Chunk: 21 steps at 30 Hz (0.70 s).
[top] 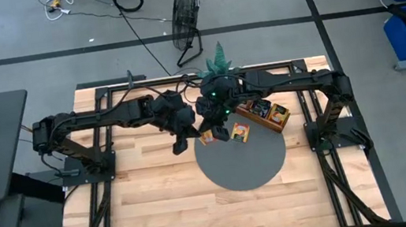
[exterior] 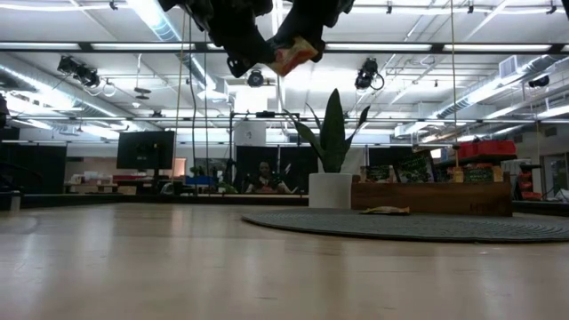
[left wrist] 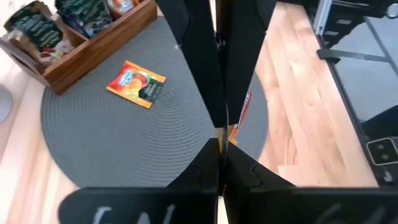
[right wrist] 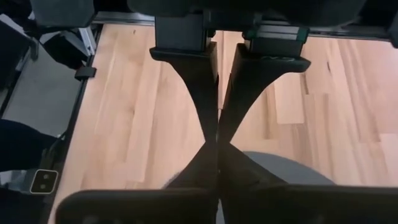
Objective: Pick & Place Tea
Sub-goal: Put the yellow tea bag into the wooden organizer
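You are looking at a pale wooden table (top: 160, 207) with a round grey mat (top: 242, 167) on it, in a workshop with a fan (top: 185, 12) standing on the floor behind. One orange sachet (left wrist: 137, 84) is lying flat on the mat near the wooden tray (left wrist: 93, 46) of tea. Both grippers are hanging high above the mat's edge: the left gripper (left wrist: 219, 134) is pinching an orange sachet (exterior: 293, 55), mostly hidden behind its fingers, and the right gripper (right wrist: 217, 146) is closing on the same sachet.
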Motion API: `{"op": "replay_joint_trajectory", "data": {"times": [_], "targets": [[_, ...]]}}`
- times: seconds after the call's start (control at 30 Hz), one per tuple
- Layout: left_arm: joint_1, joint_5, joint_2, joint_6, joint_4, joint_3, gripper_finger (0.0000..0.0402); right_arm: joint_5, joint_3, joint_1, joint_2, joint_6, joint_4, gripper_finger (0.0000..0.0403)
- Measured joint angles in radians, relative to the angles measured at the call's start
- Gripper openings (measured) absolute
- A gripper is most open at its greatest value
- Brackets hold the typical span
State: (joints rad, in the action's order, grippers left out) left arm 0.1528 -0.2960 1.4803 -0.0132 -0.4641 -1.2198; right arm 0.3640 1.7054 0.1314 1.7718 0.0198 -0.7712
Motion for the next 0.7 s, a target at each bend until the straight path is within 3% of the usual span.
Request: {"op": "replay_joint_trajectory", "data": {"times": [0.17,0.4,0.7], "targets": [[0.0,0.014,0.0,0.001,0.0,0.0,0.0023,-0.02,0.0,0.0,-0.003,-0.009,-0.004,0.0002],[0.001,0.021,-0.001,0.054,0.005,0.0,0.0052,-0.128,-0.007,0.015,-0.05,-0.013,-0.03,0.0001],[0.001,0.116,-0.002,0.081,0.009,0.0,0.0055,-0.255,-0.19,0.082,-0.286,0.036,-0.027,0.0]]}}
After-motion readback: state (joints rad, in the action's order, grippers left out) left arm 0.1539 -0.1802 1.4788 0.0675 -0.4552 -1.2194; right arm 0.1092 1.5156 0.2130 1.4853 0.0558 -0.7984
